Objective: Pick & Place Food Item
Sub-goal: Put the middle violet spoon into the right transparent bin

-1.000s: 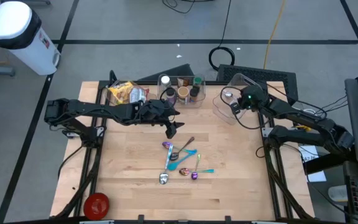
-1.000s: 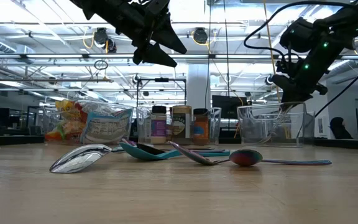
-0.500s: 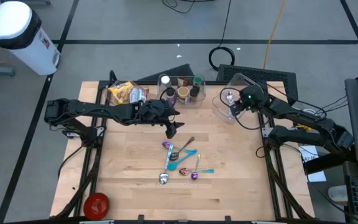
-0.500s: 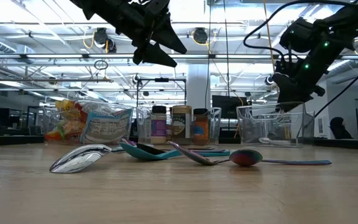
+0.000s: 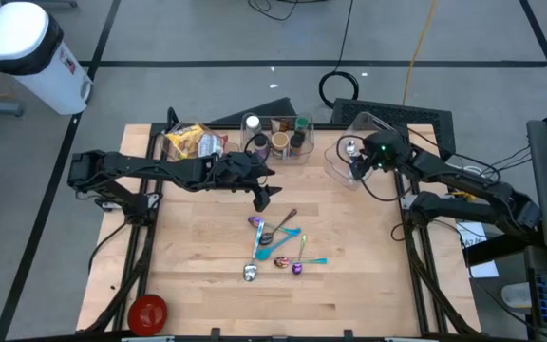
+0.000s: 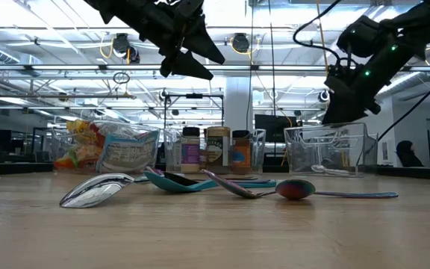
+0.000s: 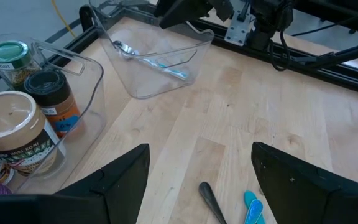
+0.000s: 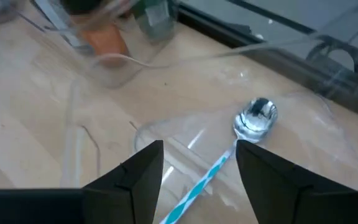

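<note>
Since the earlier frame the right gripper (image 5: 359, 163) has let go: its fingers, then nearly closed, now stand apart, and it has lifted a little above the clear bin (image 5: 342, 169) at the table's back right. The spoon (image 8: 248, 130) with the blue handle lies loose on the bin floor, directly below those open fingers, touching neither. The left gripper (image 5: 262, 197) has not shifted; it hangs open and empty over the middle of the table, just behind the spoons there.

The spoon in the bin looks light and stiff, with a shiny metal bowl that would likely slip under the fingers; the narrow blue handle seems the better place to pinch, across its width near the middle.

One spoon is in the bin. The pile of spoons (image 5: 275, 249) on the wood holds about five, though they overlap and the count is unsure. A second clear bin (image 5: 275, 140) at the back holds five or six jars or bottles. Two snack bags lie at the back left, and one red lid (image 5: 147, 311) sits at the front left corner.
</note>
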You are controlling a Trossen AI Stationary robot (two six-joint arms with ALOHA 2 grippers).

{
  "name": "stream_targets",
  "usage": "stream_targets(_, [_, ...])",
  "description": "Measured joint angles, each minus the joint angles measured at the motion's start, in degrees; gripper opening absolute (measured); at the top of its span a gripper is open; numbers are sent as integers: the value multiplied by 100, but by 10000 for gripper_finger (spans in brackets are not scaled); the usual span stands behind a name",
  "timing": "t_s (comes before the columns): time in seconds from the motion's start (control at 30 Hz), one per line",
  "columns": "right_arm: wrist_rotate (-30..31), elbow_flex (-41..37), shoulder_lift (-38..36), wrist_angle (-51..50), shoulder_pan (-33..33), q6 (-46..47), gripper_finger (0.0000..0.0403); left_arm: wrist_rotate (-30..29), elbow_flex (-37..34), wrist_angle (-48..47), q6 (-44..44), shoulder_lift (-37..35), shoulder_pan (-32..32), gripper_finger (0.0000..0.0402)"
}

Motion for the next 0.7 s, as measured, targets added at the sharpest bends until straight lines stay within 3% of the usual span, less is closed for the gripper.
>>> stream_targets(0.3, [-64,2,-695,222,465,-87,183,0,0,12,-23,0,0,285])
stream_targets(0.57, [-1440,1,-663,1025,1598,-161,182,-4,0,59,-41,2,0,285])
stream_targets(0.7, [-1489,0,-443,1651,2297,-562,182,-5,0,56,-43,2,0,285])
